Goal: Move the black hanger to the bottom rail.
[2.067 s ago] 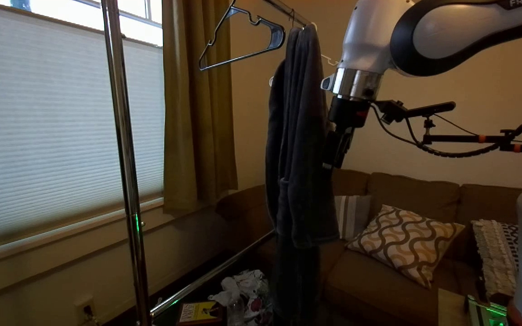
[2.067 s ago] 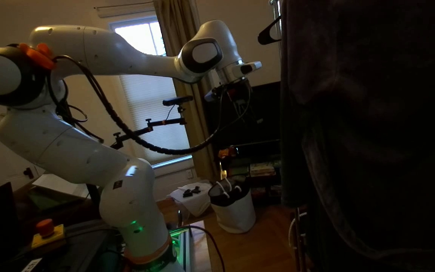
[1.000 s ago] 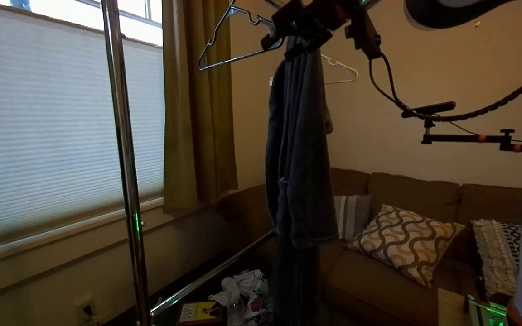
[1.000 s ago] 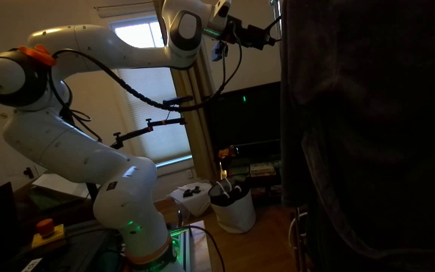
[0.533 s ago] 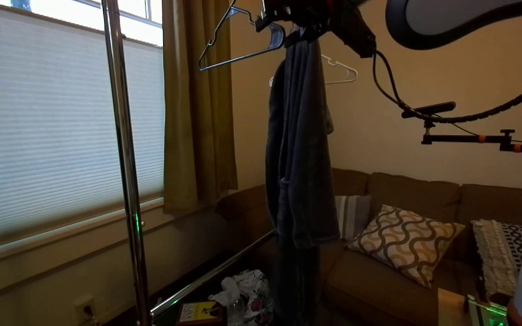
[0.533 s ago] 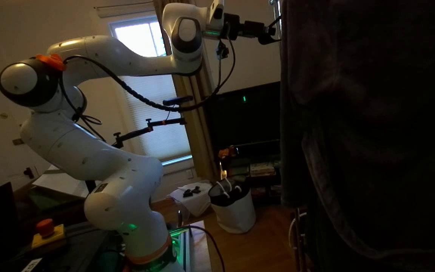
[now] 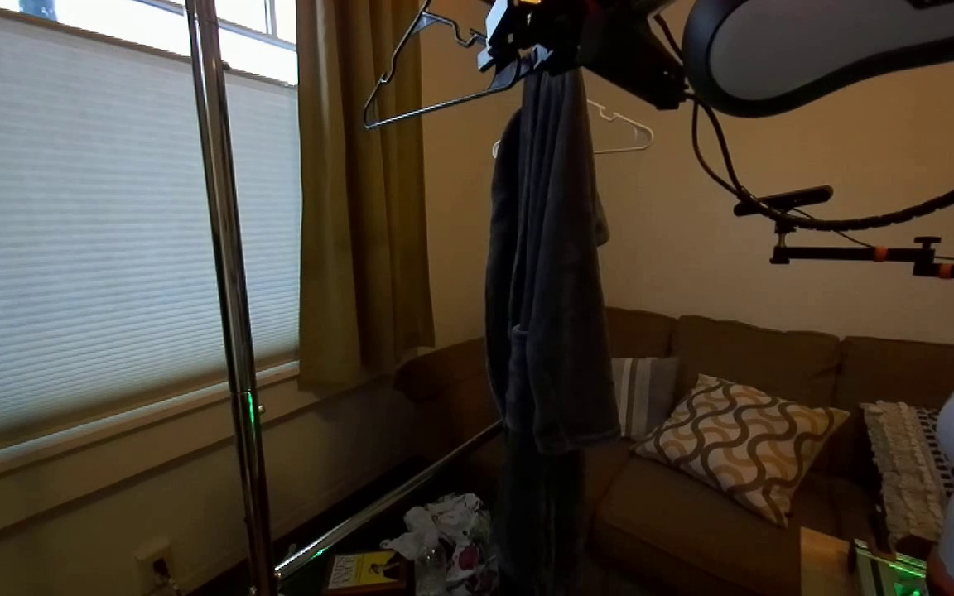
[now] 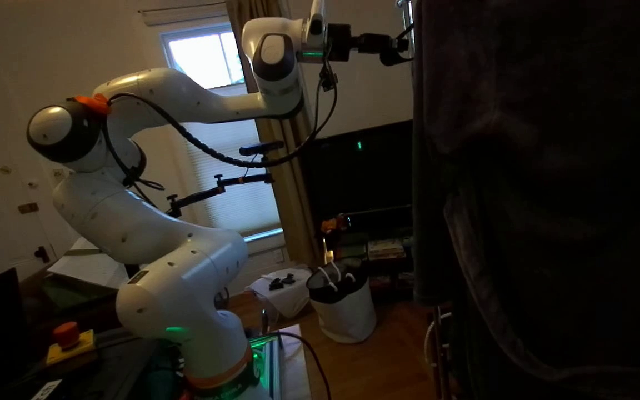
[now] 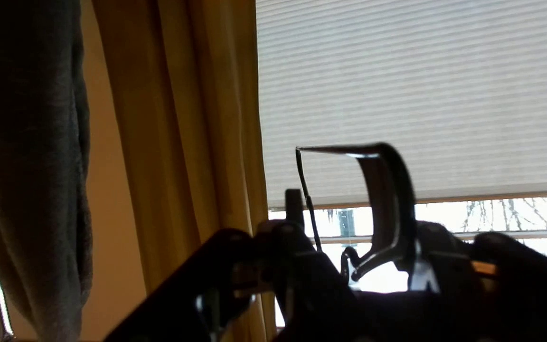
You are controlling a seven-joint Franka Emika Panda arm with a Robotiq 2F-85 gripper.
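One black hanger (image 9: 392,199) hangs upright, long bar (image 7: 436,108) pointing toward the window (image 7: 257,54).

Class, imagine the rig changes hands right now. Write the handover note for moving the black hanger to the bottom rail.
Gripper: closing, the wide end of the black hanger showing between its jaws in the wrist view; whether they touch, I cannot tell.
The black hanger hangs high, beside the garment; its hook is out of view.
The bottom rail is well below, partly hidden by the garment.
Done: gripper in place at the black hanger.
Left: probably finish closing, unhook, lower, then hang it on the bottom rail.
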